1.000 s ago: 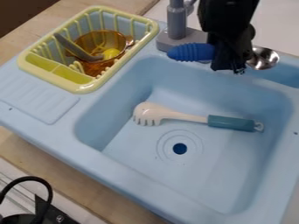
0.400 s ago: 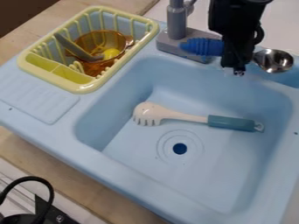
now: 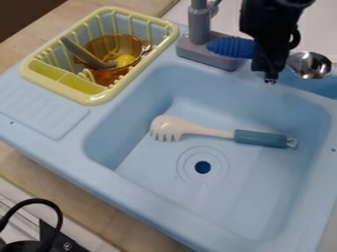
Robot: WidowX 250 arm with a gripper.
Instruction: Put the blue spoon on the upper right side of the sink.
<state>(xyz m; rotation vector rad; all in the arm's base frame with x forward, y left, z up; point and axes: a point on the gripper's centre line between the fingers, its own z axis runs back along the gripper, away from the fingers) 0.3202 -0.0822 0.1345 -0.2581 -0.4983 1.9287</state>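
Spoon (image 3: 231,47) at sink (image 3: 66,152): sink is smooth pale-blue plastic, rounded inner corners, raised rim; its deep floor spreads wide on the near side.
Rack: yellow rack (image 3: 64,89), thin upright bars, rounded rim, on the sink's far left corner.
Gripper: black gripper (image 3: 270,78), hanging at the sink's far right side, jaws closed on the spoon.
Pasta fork: toothed white head, smooth teal handle; the pasta fork (image 3: 260,138) lies inside the sink, its handle end near the right wall.
Spoon: ribbed blue handle pointing left, shiny round metal bowl to the right, near the sink's far edge.
Faucet: grey faucet (image 3: 199,24), upright on the sink's far side, just beside the spoon's handle in view.
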